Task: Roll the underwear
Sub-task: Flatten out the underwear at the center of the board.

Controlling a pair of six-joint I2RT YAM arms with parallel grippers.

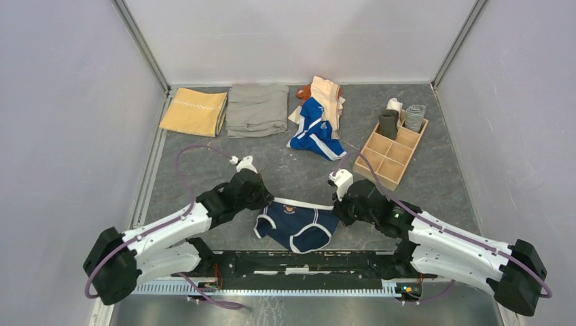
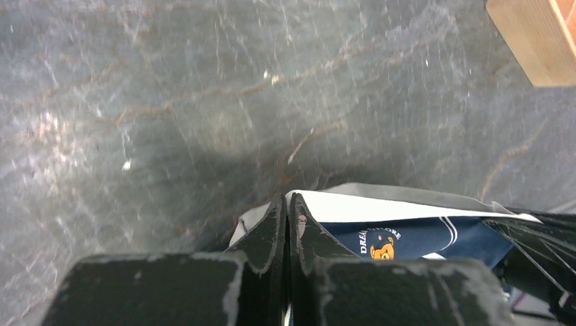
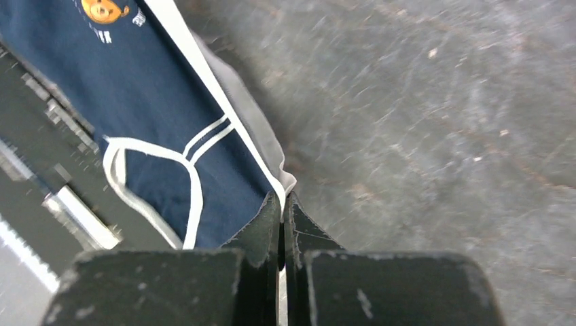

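Mottled grey tabletop beneath soft navy briefs with white piping.

The briefs lie at the near middle of the table. The left gripper is at their left end and the right gripper at their right end. Behind them sits a pile of underwear. Folded cloths lie at the back left. A box at the right has rolls in its far slots.

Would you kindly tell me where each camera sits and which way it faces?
Top external: above and behind the robot, looking down on the table; both arms show.
Left wrist: on that wrist, facing along the shut left fingers pinching the navy briefs.
Right wrist: likewise, shut right fingers pinching the opposite waistband corner.
Shared: all three show the navy briefs.
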